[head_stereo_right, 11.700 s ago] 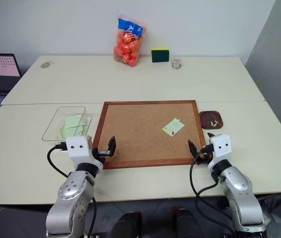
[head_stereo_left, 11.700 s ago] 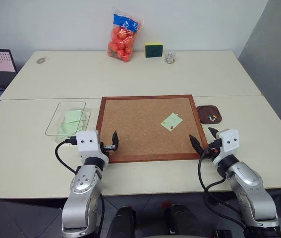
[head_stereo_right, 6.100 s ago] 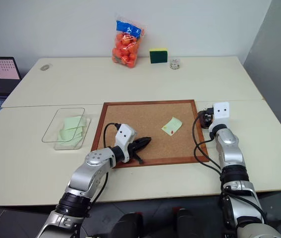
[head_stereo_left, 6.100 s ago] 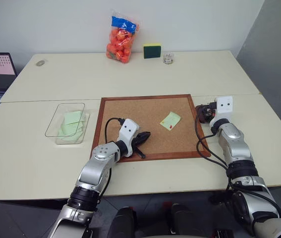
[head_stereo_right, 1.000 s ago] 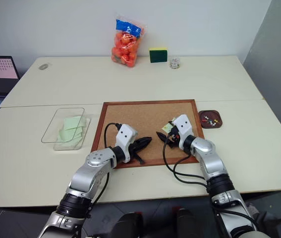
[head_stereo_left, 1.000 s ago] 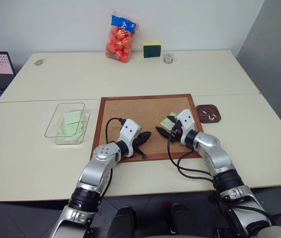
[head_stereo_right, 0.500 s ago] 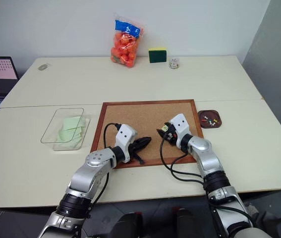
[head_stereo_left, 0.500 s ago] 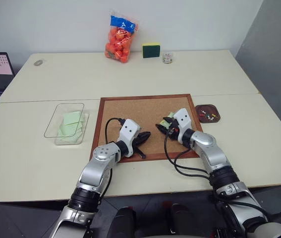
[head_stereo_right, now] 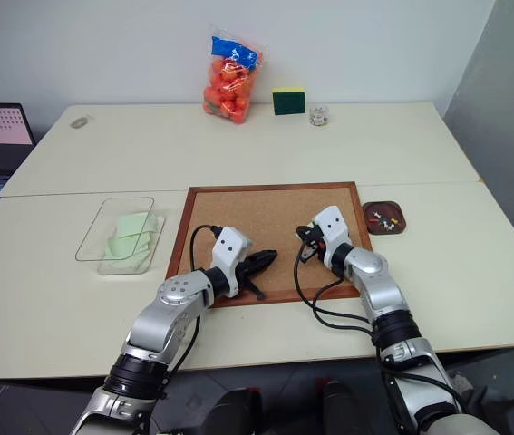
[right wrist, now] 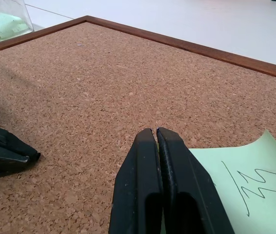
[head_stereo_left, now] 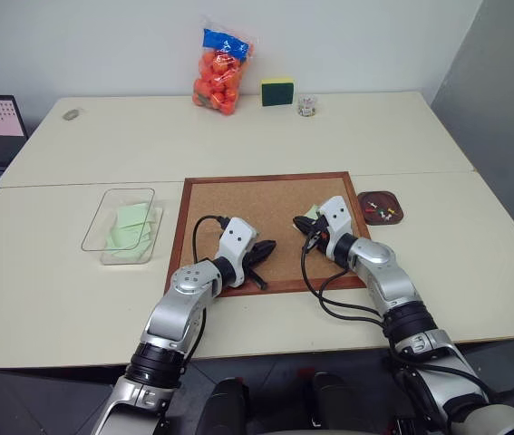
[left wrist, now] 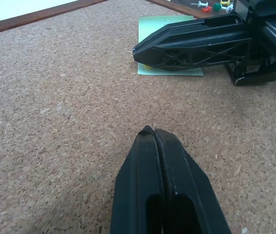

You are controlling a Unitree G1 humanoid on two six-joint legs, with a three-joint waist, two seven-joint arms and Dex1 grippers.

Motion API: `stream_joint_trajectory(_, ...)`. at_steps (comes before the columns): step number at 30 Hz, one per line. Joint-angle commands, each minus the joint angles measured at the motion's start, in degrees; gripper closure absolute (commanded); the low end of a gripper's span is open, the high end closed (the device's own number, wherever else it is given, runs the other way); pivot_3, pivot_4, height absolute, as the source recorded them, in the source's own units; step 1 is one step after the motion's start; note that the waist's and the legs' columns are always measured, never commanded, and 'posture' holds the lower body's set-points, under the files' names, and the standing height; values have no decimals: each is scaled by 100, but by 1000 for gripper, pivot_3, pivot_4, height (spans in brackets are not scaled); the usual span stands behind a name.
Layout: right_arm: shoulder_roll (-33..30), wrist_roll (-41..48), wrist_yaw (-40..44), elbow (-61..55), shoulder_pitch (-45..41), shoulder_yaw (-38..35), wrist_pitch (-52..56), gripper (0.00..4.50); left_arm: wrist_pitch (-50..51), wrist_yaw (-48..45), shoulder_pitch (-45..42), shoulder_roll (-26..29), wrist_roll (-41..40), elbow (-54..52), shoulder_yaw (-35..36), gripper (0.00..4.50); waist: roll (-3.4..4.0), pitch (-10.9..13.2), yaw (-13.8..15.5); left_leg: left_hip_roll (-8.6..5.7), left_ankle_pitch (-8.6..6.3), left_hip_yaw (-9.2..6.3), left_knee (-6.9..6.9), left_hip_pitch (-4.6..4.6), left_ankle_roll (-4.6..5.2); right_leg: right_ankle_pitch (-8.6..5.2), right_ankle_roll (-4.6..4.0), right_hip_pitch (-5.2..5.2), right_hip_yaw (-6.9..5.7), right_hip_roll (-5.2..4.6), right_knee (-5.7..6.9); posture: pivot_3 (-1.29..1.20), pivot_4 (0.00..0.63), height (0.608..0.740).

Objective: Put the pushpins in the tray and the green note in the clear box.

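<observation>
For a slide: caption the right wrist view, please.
Right gripper, fingers shut, over the cork board at the edge of the green note.

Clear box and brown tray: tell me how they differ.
The clear box is transparent, rectangular and larger; the brown tray is dark wood, squarish and smaller. The clear box holds pale-green notes; the brown tray holds pushpins. Both sit on the table beside the cork board, on opposite sides.

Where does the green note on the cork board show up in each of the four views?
Left eye: green note peeks out beside the right gripper.
Right eye: hidden behind that gripper.
Left wrist: behind the right gripper's fingers.
Right wrist: by its own fingertips.
Shared landmark: cork board.
</observation>
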Motion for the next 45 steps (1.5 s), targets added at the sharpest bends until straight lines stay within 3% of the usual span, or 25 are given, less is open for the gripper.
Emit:
stream_joint_trajectory(1, -11, -1, -22, -28, -85, -94, -111, 4490, 89, -14, 81, -14, 37, 13, -93, 4500, 0, 0, 0, 0, 0, 0, 0, 0, 0, 0, 0, 0, 0, 0, 0, 0, 150, 740)
stream_joint_trajectory(11, 71, 539, 181, -953, 115, -390, -398, 4490, 89, -6, 106, -36, 34, -1, -109, 4500, 0, 0, 9, 0, 0, -4, 0, -21, 0, 15, -25, -11, -3, -2, -4, 0, 150, 740)
stream_joint_trajectory(29, -192, 464, -184, -1157, 316, -606, -204, 4490, 48, -54, 51, -46, 37, 36, -171, 4500, 0, 0, 11, -2, 0, -3, 0, -16, 0, 14, -24, -8, -4, -1, -4, 0, 150, 740)
stream_joint_trajectory(37, -188, 508, -189, -1496, 444, -592, -33, 4490, 247, -269, -76, -482, -806, -363, 224, 4500, -1, 1, 14, -2, 0, -4, 2, -23, 0, 14, -23, -9, -6, -1, -7, 0, 150, 740)
stream_joint_trajectory(38, -161, 530, -188, -1574, 443, -584, -2, 4500, 421, -382, -96, -529, -1081, -527, 299, 4096, -2, 1, 13, -3, 0, -1, 2, -26, 0, 15, -24, -12, -3, -1, -7, 0, 150, 740)
stream_joint_trajectory(45, -37, 762, -155, -2299, 467, -554, 402, 4500, 920, -370, -398, -768, -1893, -669, 747, 2835, -2, 2, -3, 2, 0, -5, 3, -59, 0, 15, -25, -52, -5, 7, 4, 0, 150, 740)
